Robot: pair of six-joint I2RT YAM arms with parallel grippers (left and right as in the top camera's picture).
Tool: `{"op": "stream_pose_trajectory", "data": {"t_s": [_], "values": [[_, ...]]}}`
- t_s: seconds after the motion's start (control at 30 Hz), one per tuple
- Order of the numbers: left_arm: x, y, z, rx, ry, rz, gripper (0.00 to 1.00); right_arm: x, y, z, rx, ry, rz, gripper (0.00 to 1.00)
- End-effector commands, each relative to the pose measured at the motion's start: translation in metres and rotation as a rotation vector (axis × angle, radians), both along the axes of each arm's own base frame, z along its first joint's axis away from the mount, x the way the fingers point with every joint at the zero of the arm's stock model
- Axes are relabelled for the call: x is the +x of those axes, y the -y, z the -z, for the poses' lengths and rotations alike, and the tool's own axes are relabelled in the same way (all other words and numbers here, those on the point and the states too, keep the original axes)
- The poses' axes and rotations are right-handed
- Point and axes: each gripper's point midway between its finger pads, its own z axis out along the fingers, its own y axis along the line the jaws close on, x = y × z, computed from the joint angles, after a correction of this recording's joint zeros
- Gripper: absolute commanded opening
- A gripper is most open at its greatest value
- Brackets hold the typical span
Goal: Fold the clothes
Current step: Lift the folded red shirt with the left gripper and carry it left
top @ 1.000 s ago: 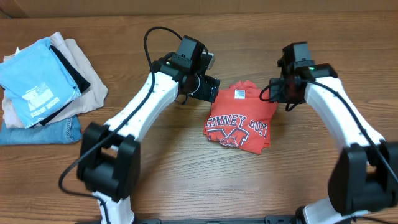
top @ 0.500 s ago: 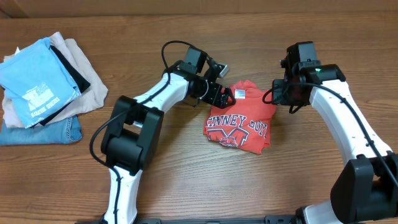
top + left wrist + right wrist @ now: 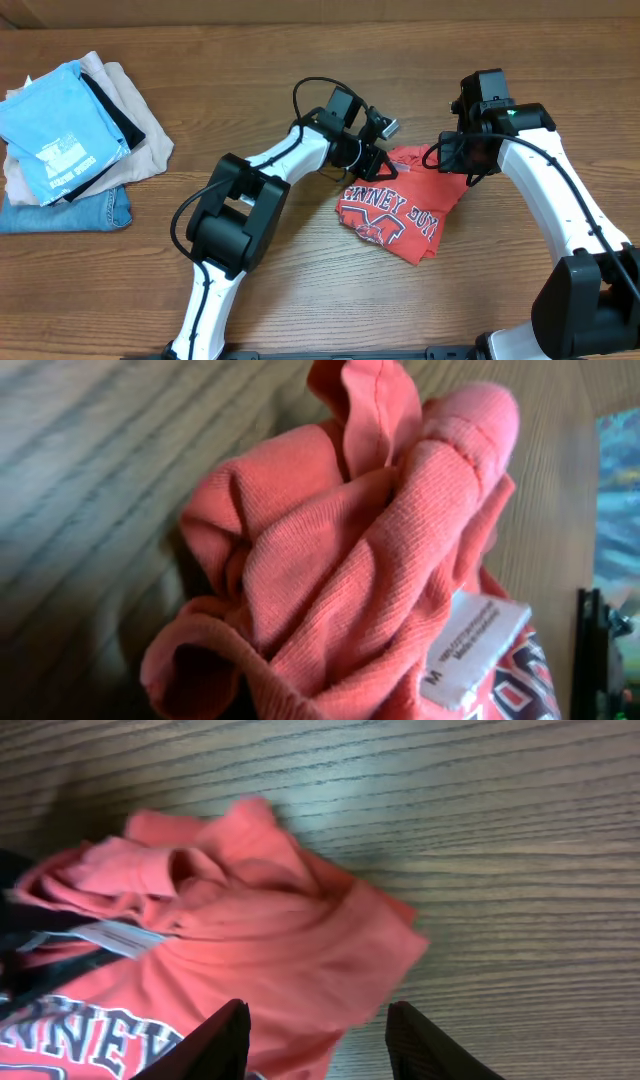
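Observation:
The clothes, a red T-shirt (image 3: 395, 208) with white-and-dark chest lettering, lie folded and skewed on the wood table right of centre. My left gripper (image 3: 372, 155) is at the shirt's upper left edge by the collar, shut on bunched red cloth. In the left wrist view that cloth (image 3: 380, 550) fills the frame and hides the fingers; the white neck tag (image 3: 475, 650) shows beside it. My right gripper (image 3: 468, 160) hovers over the shirt's upper right corner. Its two black fingers (image 3: 225, 1040) stand apart above the shirt's edge (image 3: 300, 950), open and holding nothing.
A stack of folded garments sits at the far left: a light blue shirt (image 3: 55, 130) on top, beige cloth (image 3: 145, 145) under it, denim (image 3: 90, 212) at the bottom. Bare wood table (image 3: 300, 290) lies between the stack and the shirt.
My left gripper swung right to the shirt's collar and closed on it. The shirt has lifted at that edge and turned, its lower part skewed right. The right arm barely moved.

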Motion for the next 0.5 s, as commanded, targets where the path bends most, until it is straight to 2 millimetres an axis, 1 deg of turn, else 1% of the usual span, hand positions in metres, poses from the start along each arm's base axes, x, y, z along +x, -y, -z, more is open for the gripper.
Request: {"op": "stream_pose_trajectory", "data": {"t_s": [0.0, 0.07, 0.1, 0.13, 0.2, 0.23, 0.27, 0.3, 0.33, 0.37, 0.4, 0.47], "values": [[0.048, -0.030, -0.051, 0.018, 0.118, -0.113, 0.07, 0.005, 0.002, -0.021, -0.004, 0.062, 0.003, 0.48], [0.068, -0.059, -0.076, 0.085, 0.173, -0.200, 0.06, 0.004, 0.002, -0.024, -0.003, 0.074, 0.003, 0.48], [0.077, -0.078, -0.089, 0.131, 0.202, -0.252, 0.06, 0.004, 0.002, -0.027, -0.002, 0.079, 0.003, 0.48], [0.083, -0.094, -0.099, 0.168, 0.224, -0.295, 0.06, 0.004, 0.002, -0.029, -0.002, 0.085, 0.004, 0.48], [0.091, -0.132, -0.121, 0.253, 0.268, -0.389, 0.05, 0.004, 0.002, -0.032, -0.001, 0.096, 0.003, 0.48], [0.092, -0.148, -0.130, 0.288, 0.282, -0.427, 0.04, 0.004, 0.002, -0.034, 0.000, 0.100, 0.003, 0.48], [0.093, -0.170, -0.141, 0.334, 0.300, -0.478, 0.04, 0.003, 0.002, -0.035, 0.000, 0.102, 0.003, 0.48], [0.093, -0.184, -0.148, 0.360, 0.314, -0.502, 0.04, 0.002, 0.003, -0.036, 0.000, 0.102, 0.003, 0.48], [0.093, -0.204, -0.158, 0.398, 0.339, -0.530, 0.04, 0.001, 0.003, -0.036, 0.000, 0.101, 0.003, 0.48], [0.092, -0.229, -0.171, 0.445, 0.366, -0.569, 0.04, 0.000, 0.003, -0.036, 0.000, 0.097, 0.003, 0.48], [0.090, -0.261, -0.185, 0.494, 0.391, -0.625, 0.04, -0.001, 0.003, -0.036, -0.001, 0.091, 0.003, 0.48], [0.088, -0.295, -0.200, 0.530, 0.417, -0.677, 0.04, -0.002, 0.003, -0.035, -0.001, 0.088, 0.003, 0.48]]}}
